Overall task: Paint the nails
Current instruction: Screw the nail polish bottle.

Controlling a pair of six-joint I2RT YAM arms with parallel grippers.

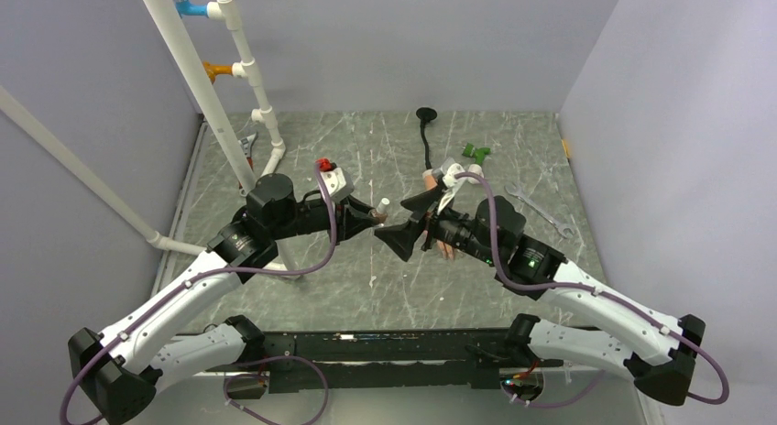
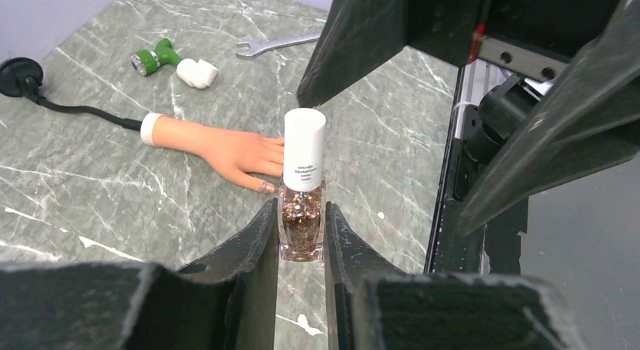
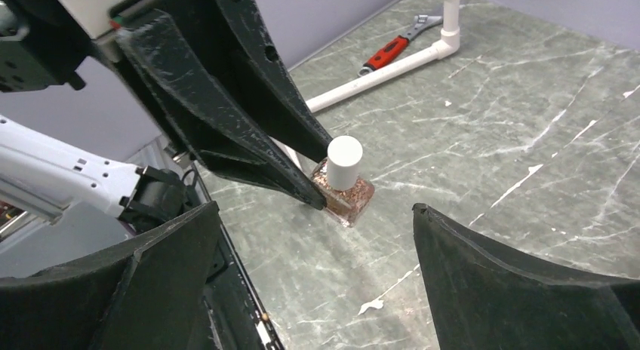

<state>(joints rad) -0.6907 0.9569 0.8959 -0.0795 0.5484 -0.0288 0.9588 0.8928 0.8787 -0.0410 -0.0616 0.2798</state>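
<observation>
A small bottle (image 2: 303, 214) of brown glitter polish with a white cap (image 3: 344, 161) is held upright well above the table. My left gripper (image 2: 302, 218) is shut on its glass body. My right gripper (image 3: 315, 210) is open wide, facing the bottle from the right, its fingers (image 1: 400, 237) on either side of the cap without touching it. The peach rubber hand (image 2: 219, 148) with a white cuff lies flat beyond the bottle, fingers pointing towards it. One of the nails (image 2: 266, 187) shows a glittery tip. In the top view my right gripper covers most of the hand (image 1: 429, 179).
A green tool (image 2: 157, 59) with a white piece (image 2: 198, 72), a steel spanner (image 2: 275, 44) and a black cable with a round foot (image 2: 19, 72) lie behind the hand. A white pipe frame (image 1: 234, 95) and a red-handled wrench (image 3: 392, 44) stand at the back left.
</observation>
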